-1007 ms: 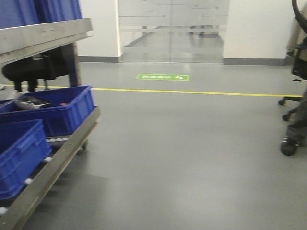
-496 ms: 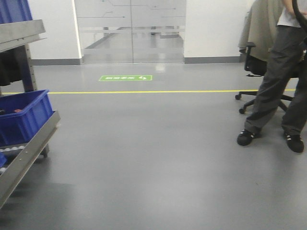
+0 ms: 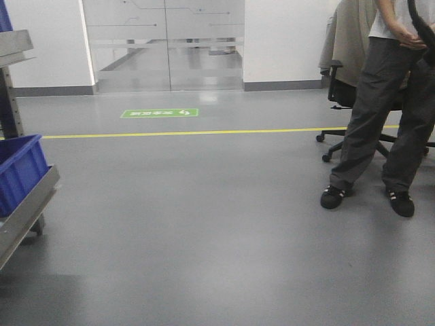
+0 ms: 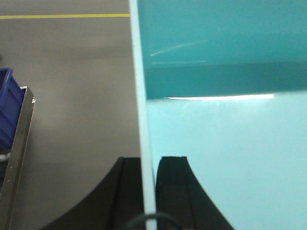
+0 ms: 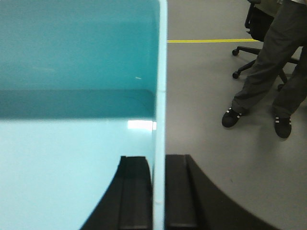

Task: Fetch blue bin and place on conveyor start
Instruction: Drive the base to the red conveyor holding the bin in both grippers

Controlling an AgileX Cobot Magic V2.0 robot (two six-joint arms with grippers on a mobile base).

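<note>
Left end effector (image 4: 149, 165) pinches the left wall of the blue bin (image 4: 220, 153), one black finger outside and one inside the thin rim; right end effector (image 5: 158, 163) pinches the opposite wall the same way. Between them the pale turquoise tub hangs above grey floor (image 3: 204, 244), empty as far as can be seen. Fetching looks done; delivery is left. No conveyor belt shows in any view, so the bin appears mid-carry. Beyond the left end effector's outer side sits a steel rack (image 3: 24, 207) with a dark blue crate (image 3: 17, 170). Past the right end effector stands a person (image 3: 380, 115) beside an office chair (image 3: 338, 81). A yellow line (image 3: 190, 133) crosses the floor ahead.
</note>
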